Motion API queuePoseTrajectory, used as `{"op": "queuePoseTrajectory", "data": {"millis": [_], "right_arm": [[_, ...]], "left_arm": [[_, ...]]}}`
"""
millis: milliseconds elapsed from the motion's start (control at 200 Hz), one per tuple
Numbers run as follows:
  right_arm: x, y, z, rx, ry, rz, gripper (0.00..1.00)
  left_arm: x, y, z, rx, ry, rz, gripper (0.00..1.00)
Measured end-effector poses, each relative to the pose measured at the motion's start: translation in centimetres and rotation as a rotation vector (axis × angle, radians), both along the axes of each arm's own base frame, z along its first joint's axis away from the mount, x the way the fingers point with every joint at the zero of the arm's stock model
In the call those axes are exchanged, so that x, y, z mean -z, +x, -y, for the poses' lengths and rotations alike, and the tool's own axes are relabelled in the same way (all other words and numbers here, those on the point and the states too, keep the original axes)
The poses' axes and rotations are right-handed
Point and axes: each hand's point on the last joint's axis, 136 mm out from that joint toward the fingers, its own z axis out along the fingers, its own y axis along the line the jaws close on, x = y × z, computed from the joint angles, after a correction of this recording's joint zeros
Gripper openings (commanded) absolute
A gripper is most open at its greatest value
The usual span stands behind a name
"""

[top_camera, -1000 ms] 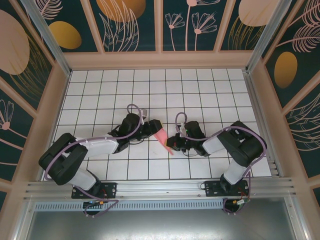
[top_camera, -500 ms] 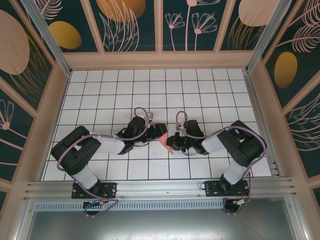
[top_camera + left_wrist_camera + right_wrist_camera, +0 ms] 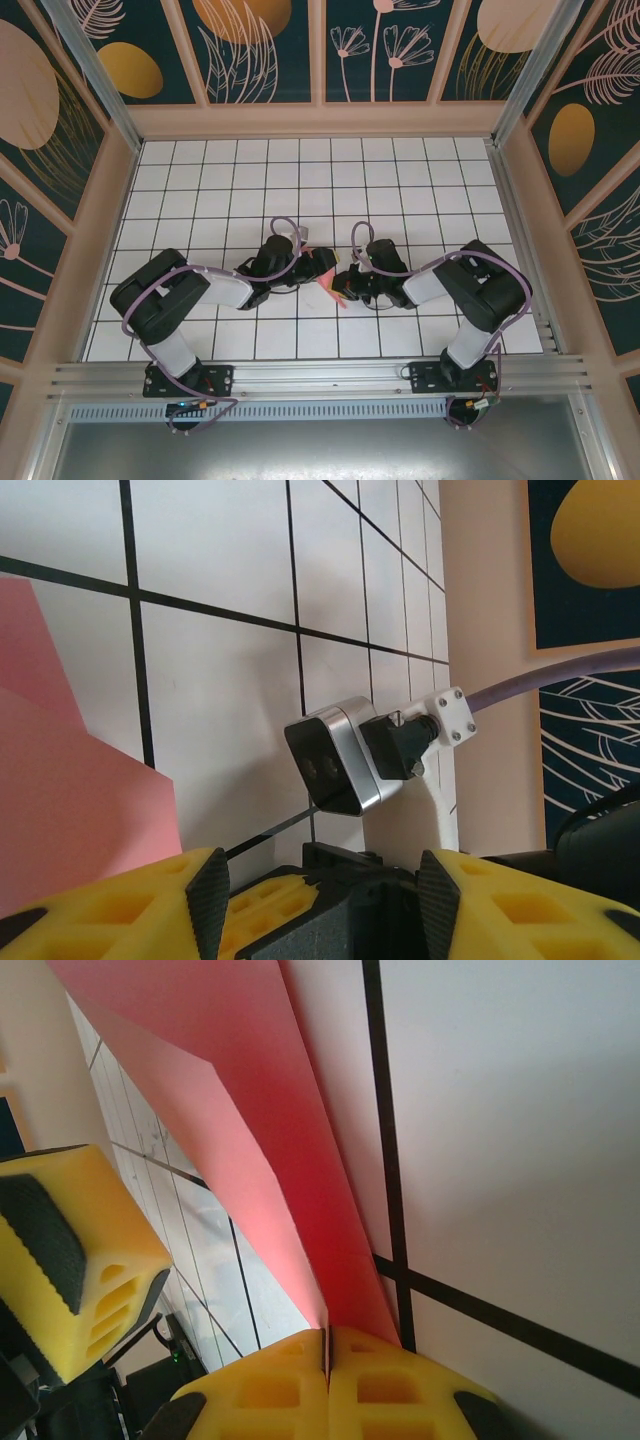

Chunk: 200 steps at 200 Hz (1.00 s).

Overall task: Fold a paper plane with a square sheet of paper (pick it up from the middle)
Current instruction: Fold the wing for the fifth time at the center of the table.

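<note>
The pink-red sheet of paper (image 3: 333,291) is folded into a narrow creased shape at the middle of the table, between the two grippers. My right gripper (image 3: 347,285) is shut on its end. In the right wrist view the yellow fingers (image 3: 390,1375) meet on the paper (image 3: 250,1110), which runs up and away as a long folded strip. My left gripper (image 3: 321,266) is over the paper, open. In the left wrist view its pads (image 3: 207,898) stand wide apart around nothing, with the paper (image 3: 70,810) at the left edge.
The two grippers almost touch over the white grid table (image 3: 300,180). The right wrist's camera housing (image 3: 335,765) sits right in front of my left gripper (image 3: 322,882). One yellow finger of the left gripper (image 3: 70,1250) stands beside the paper. Wooden walls (image 3: 320,120) ring the table.
My left arm has swung right and folded its elbow in, bringing its gripper against the paper and covering part of it. The right gripper keeps its hold and has barely moved.
</note>
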Motion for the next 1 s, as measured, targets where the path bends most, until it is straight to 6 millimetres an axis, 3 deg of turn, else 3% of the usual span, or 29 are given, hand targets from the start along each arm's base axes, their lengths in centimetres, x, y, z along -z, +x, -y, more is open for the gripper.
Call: {"op": "queuePoseTrajectory", "data": {"millis": [290, 746, 1001], "right_arm": [[-0.1, 0.1, -0.2, -0.009, 0.000, 0.001, 0.07], [-0.4, 0.1, -0.5, -0.032, -0.021, 0.030, 0.19], [0.0, 0.0, 0.0, -0.031, -0.071, 0.041, 0.07]], "left_arm": [[2.9, -0.2, -0.3, -0.010, 0.043, -0.063, 0.56], [3.8, 0.0, -1.1, -0.069, 0.078, -0.094, 0.53], [3.5, 0.0, -1.0, -0.064, 0.073, -0.091, 0.56]]}}
